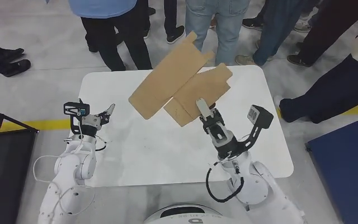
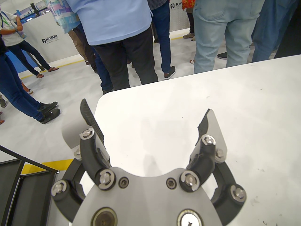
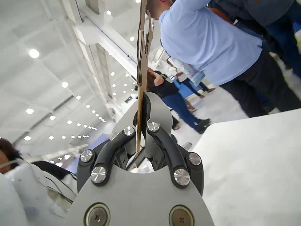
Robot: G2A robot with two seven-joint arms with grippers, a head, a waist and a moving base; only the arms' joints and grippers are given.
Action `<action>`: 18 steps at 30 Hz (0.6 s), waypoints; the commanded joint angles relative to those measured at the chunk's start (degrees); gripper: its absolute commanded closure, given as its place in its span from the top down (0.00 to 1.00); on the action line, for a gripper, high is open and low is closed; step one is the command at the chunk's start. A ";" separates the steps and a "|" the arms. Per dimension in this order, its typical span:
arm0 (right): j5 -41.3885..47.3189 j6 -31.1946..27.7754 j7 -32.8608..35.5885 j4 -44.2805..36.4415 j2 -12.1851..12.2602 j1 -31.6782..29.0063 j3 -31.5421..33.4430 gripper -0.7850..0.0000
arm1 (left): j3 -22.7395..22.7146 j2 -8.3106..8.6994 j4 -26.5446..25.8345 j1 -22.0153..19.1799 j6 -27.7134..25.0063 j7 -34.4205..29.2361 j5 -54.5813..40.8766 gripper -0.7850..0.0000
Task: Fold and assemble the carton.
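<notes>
A flat brown carton (image 1: 179, 81) is held up above the white table (image 1: 140, 151), tilted, its flaps reaching past the far edge. My right gripper (image 1: 202, 107) is shut on its near edge. In the right wrist view the carton (image 3: 141, 55) stands edge-on, pinched between the two fingers (image 3: 147, 109) of that gripper (image 3: 141, 111). My left gripper (image 1: 105, 113) hangs open over the table's left side, well clear of the carton. In the left wrist view its fingers (image 2: 90, 118) are spread wide with only bare table (image 2: 235, 109) between them.
Several people stand close along the table's far edge (image 1: 168, 70) and at the right. A dark frame (image 1: 14, 151) stands left of the table, beside a yellow floor line (image 1: 33, 124). The near half of the table is bare.
</notes>
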 commanded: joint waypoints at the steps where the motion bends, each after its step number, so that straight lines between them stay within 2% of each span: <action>1: 1.21 -0.53 0.55 0.54 -0.04 0.71 0.62 0.00 | 0.00 0.00 0.00 0.00 0.00 0.00 0.00 1.00; 11: -3.47 -2.61 -1.05 0.34 -0.44 0.59 1.47 0.00 | 0.00 0.00 0.00 0.00 0.00 0.00 0.00 1.00; 18: -18.85 1.27 -6.46 0.36 -0.66 0.23 3.60 0.00 | 0.00 0.00 0.00 0.00 0.00 0.00 0.00 1.00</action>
